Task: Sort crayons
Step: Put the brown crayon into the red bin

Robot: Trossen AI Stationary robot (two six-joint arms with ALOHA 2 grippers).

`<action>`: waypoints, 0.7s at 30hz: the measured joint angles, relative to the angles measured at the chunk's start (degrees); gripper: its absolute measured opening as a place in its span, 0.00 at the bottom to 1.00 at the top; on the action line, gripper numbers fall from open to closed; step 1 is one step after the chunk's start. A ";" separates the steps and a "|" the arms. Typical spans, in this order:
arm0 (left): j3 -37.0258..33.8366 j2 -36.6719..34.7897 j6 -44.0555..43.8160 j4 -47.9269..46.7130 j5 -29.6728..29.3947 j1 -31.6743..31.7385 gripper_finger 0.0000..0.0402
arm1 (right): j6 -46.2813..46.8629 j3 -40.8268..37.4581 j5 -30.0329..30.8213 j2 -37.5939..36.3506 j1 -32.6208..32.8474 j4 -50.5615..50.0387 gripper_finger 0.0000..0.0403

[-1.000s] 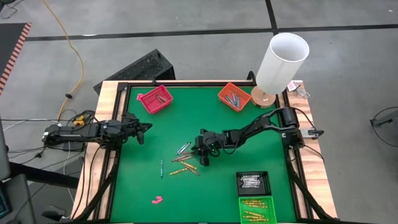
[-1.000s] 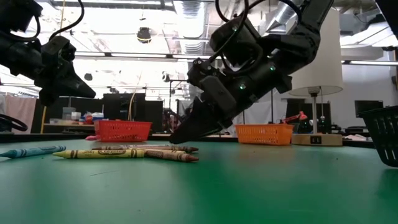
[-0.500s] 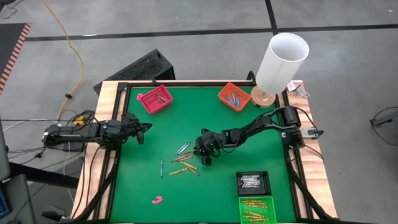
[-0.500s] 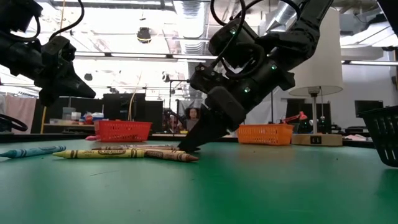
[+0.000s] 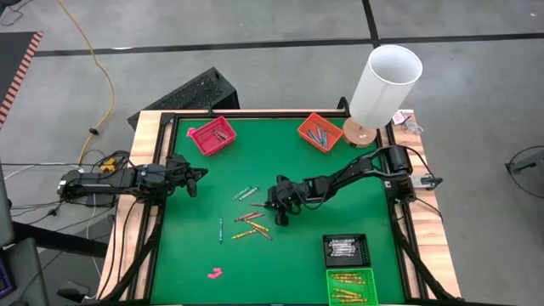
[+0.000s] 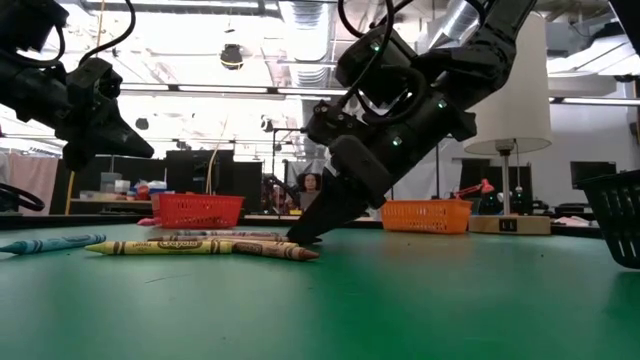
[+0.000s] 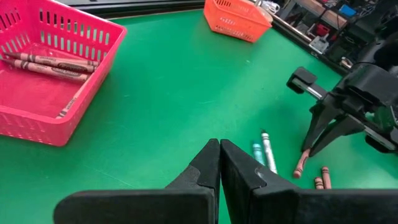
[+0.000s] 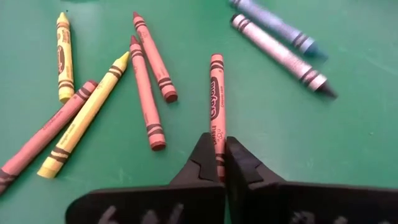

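Several loose crayons (image 5: 252, 223) lie on the green table (image 5: 187, 246): yellow and reddish ones (image 8: 93, 112) in a cluster, with a blue one and a grey one (image 8: 280, 50) farther off. My right gripper (image 5: 272, 205) slants down at the cluster's right edge, shut on a reddish crayon (image 8: 216, 93). In the low view its tips (image 6: 300, 238) touch down beside the crayons (image 6: 200, 244). My left gripper (image 7: 219, 146) hovers shut by the table's left edge (image 5: 200, 176), touching nothing. My right gripper pinches the reddish crayon's near end (image 8: 219, 142) between its two fingertips. The fingers slant down from the table's right side and lie roughly along the crayon. The crayon lies flat on the green table, pointing away from the fingers.
A pink basket (image 5: 212, 136) with crayons stands at the far left and an orange basket (image 5: 320, 132) at the far right. A black tray (image 5: 346, 249) and a green tray (image 5: 351, 286) stand near right. A lamp (image 5: 384, 81) stands far right. A lone teal crayon (image 5: 221, 229) and a pink lump (image 5: 214, 273) lie apart.
My right gripper has tipped more steeply down onto the crayon cluster, and its fingers have shut on the reddish crayon's end. The blue and grey crayons have slid slightly toward the table's far left.
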 joint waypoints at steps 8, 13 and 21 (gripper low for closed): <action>0.00 0.00 -0.02 0.01 0.14 -0.01 0.00 | 3.98 -0.25 -0.08 -1.33 0.60 2.67 0.01; 0.00 0.02 -0.02 -0.04 0.22 -0.02 0.00 | 5.27 0.75 0.28 -4.59 0.62 1.92 0.01; 0.00 0.02 -0.04 -0.04 0.24 0.01 0.00 | 5.42 10.77 5.94 -4.50 -1.58 -0.68 0.01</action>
